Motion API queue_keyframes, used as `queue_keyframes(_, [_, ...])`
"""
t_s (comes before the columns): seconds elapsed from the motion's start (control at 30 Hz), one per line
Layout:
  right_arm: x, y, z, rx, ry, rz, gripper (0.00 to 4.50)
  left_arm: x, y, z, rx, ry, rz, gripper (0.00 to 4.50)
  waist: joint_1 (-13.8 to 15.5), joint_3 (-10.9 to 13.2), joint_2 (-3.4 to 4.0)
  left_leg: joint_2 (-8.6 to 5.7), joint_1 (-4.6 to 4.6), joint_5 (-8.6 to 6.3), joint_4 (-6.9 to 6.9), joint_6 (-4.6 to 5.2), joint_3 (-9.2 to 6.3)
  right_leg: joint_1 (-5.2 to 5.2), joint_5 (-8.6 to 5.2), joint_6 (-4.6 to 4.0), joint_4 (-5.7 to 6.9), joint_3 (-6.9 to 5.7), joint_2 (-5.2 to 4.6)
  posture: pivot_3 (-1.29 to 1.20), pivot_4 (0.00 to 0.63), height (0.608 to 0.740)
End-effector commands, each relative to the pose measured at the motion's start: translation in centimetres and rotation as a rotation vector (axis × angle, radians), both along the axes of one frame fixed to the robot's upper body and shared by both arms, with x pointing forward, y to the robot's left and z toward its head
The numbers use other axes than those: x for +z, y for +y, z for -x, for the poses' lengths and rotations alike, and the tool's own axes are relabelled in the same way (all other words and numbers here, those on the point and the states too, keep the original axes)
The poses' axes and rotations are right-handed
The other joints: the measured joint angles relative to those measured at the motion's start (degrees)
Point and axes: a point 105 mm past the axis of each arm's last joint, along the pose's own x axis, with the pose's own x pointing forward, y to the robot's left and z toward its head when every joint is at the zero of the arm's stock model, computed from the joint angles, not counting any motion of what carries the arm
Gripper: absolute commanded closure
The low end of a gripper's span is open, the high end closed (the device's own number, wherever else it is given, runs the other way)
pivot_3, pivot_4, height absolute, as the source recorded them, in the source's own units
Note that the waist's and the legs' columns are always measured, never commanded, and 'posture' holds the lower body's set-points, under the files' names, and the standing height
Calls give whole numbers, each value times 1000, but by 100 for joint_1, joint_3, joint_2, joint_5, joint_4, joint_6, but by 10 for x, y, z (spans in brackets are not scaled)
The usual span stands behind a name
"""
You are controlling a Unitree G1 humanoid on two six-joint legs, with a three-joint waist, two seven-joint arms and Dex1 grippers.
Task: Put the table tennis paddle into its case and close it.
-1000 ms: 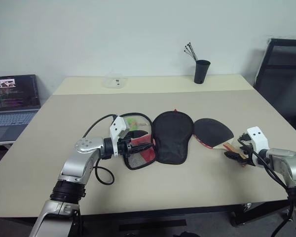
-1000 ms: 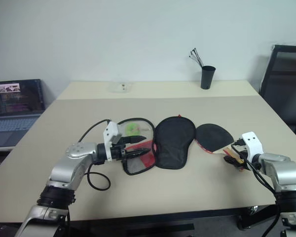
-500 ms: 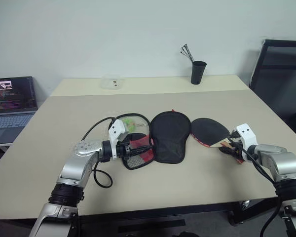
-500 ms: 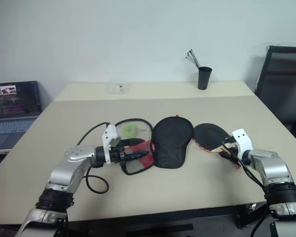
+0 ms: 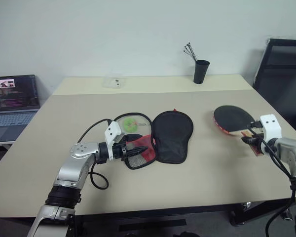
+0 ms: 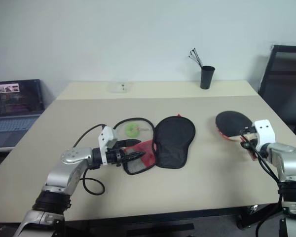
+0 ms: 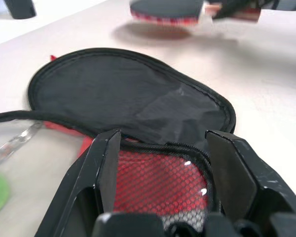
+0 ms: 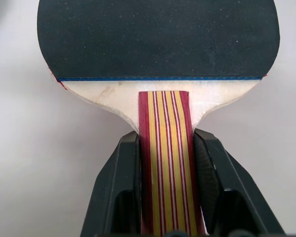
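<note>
Beige table [image 5: 197, 182] against a white wall; a black cup [image 5: 201, 71] with thin sticks stands at the far edge, a small clear box [image 5: 113, 81] lies to its left, a laptop [image 5: 12, 101] sits off the table's left side, and a dark chair [image 5: 283, 74] stands at the far right. Case [image 5: 172, 136] lies unzipped and spread flat at table centre: black flap to the right, red mesh half [image 7: 160, 182] to the left, with a green tag [image 5: 131, 123] inside the zip loop. Left gripper [image 5: 140, 148] is at the mesh half, fingers [image 7: 106, 163] apart, one on either side of the zip edge; whether they press it cannot be told. Paddle [image 5: 234, 118] is on the right, well apart from the case, black face up. Right gripper [image 8: 163, 163] is clamped on the striped wooden handle [image 8: 164, 148], one finger [image 8: 126, 173] against each side. Left wrist view shows the paddle's shadow on the table beneath it, so it appears to be held clear of the surface.
</note>
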Motion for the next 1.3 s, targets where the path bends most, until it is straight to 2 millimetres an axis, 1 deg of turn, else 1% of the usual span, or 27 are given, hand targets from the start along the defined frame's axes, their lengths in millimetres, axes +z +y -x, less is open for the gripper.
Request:
queue_keyframes(0.03, [27, 71, 3, 160, -98, -83, 3408, 10, -1, 0, 0, -45, 5, 1522, -81, 0, 0, 4, 2, 0, -1, 0, -4, 0, 0, 0, 3, -2, 0, 0, 150, 740])
queue_keyframes(0.07, [26, 83, 5, 178, -93, -106, 3408, 10, -1, 0, 0, -46, 5, 1522, -96, 0, 0, 8, 5, 0, -3, 0, -9, 0, 0, 0, 5, -3, 3, 0, 150, 740])
queue_keyframes(0.13, [21, 118, 7, 224, -88, -169, 3408, 11, -2, -1, -1, -48, 6, 1522, -85, 0, 0, 10, 7, 0, -5, 1, -21, 0, -1, -1, 9, -7, 10, 0, 150, 740])
queue_keyframes(0.17, [20, 131, 8, 236, -84, -198, 3408, 12, -3, -1, -2, -48, 7, 1522, -75, 0, 0, 12, 4, 1, -5, 1, -24, 0, -1, -2, 9, -12, 11, 0, 150, 740])
queue_keyframes(0.2, [16, 151, 8, 248, -74, -249, 3408, 13, -3, 0, -2, -50, 7, 1522, -72, 0, 1, 13, 1, 1, -4, 0, -25, -1, -1, -2, 9, -13, 11, 0, 150, 740])
queue_keyframes(0.27, [10, 175, 6, 250, -56, -300, 3408, 14, -4, 0, -2, -51, 6, 1522, -68, 0, 1, 9, -4, 1, -2, 0, -20, -2, -1, -2, 8, -11, 10, 0, 150, 740])
queue_keyframes(0.33, [6, 188, 5, 248, -45, -316, 3408, 15, -4, 1, 0, -51, 5, 1522, -59, 0, 0, 0, -9, 0, -3, 0, -15, -4, -1, -2, 4, -11, 10, 0, 150, 740])
queue_keyframes(0.43, [1, 203, 3, 251, -32, -333, 3408, 16, -4, 2, 3, -51, 5, 1522, -15, 0, 0, -3, -19, 0, -1, 0, -15, -4, -1, -1, -1, -10, -7, 0, 150, 740])
queue_keyframes(0.53, [-11, 223, 1, 254, -3, -347, 3408, 17, -3, 4, 12, -53, 2, 1522, -7, -2, -3, -6, -22, 0, 0, 1, -12, -3, 0, 0, -6, -7, -17, 0, 150, 740])
queue_keyframes(0.63, [-16, 229, 0, 250, 6, -344, 3408, 18, -2, 5, 19, -53, 2, 1522, -25, -2, -3, -8, -21, 0, 0, 1, -13, -5, 0, 0, -3, -9, -13, 0, 150, 740])
queue_keyframes(0.73, [-20, 231, -2, 239, 9, -337, 3408, 18, -2, 6, 24, -53, 1, 1522, -27, -2, -2, -7, -20, 0, -1, 1, -18, -5, 0, 0, -2, -13, -10, 0, 150, 740])
queue_keyframes(0.93, [-24, 224, -9, 196, -1, -306, 3408, 18, -1, 8, 28, -49, 1, 1522, -49, -2, -3, -2, -15, 0, -1, 1, -21, -5, 0, -1, 2, -14, -8, 0, 150, 740])
queue_keyframes(1.07, [-24, 220, -8, 187, -4, -289, 3408, 17, -1, 8, 29, -47, 1, 1522, -53, -2, -3, -2, -15, 0, -2, 1, -20, -5, 0, -1, 1, -13, -8, 0, 150, 740])
queue_keyframes(1.3, [-32, 217, -8, 165, 11, -267, 3408, 17, -5, 7, 24, -47, 5, 1522, -53, -2, -3, -2, -15, 0, -2, 1, -20, -5, 0, -1, 1, -13, -8, 0, 150, 740])
